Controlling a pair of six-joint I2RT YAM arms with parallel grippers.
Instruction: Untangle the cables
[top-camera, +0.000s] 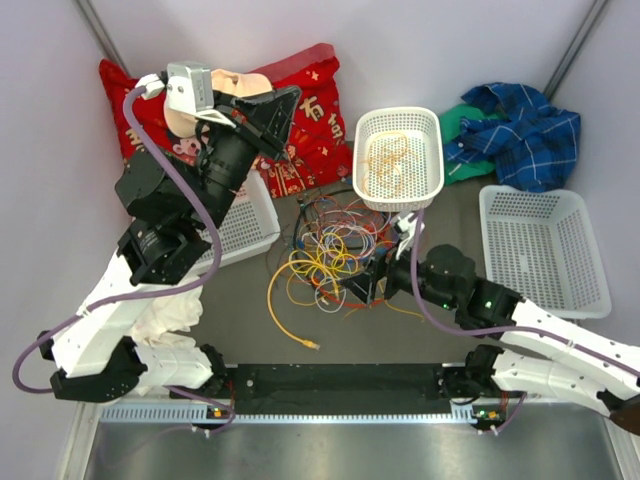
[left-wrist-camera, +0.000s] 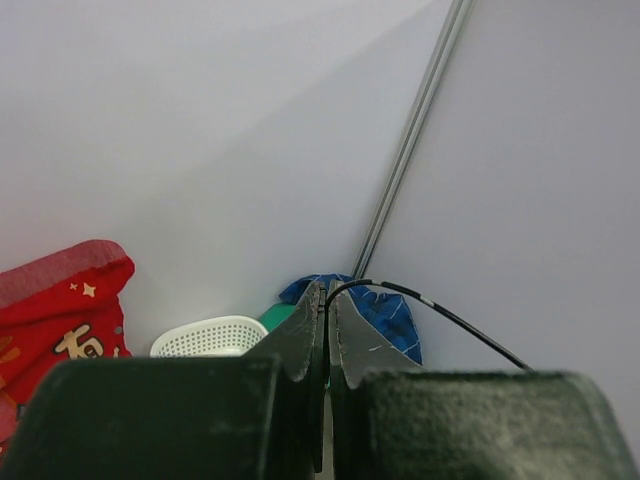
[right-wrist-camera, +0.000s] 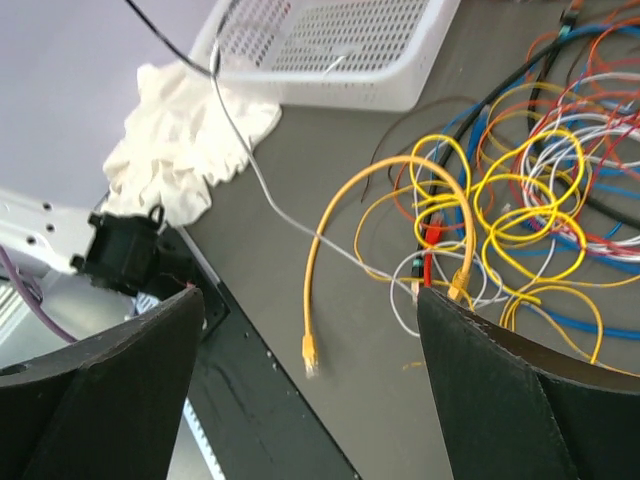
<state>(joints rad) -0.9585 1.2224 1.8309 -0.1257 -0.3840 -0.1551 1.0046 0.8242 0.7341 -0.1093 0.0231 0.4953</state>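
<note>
Early stage. The cables (top-camera: 335, 245) sit mid-tabletop as one knotted heap, yellow, red, blue, white and orange loops all crossing. One orange lead (top-camera: 290, 322) with a plug trails out toward the near edge, half free.

Left pincer (left-wrist-camera: 325, 310) is raised high, pressed together and pinching a black wire (left-wrist-camera: 440, 310) that runs off down to the right. I take that as one strand being drawn out. Right pincer (right-wrist-camera: 310, 295) is well above the heap's near-right side, spread wide with nothing in it.

The far white basket (top-camera: 432, 150) seems to hold a few pale strands; can't tell what kind. Most of the sorting is left.

Tabletop (top-camera: 400, 340) is dark grey and matte. Pale wall panels (top-camera: 450, 40) close in three sides. Clutter: red cushion (top-camera: 315, 105), blue plaid cloth (top-camera: 525, 125), white rag (top-camera: 170, 320).
</note>
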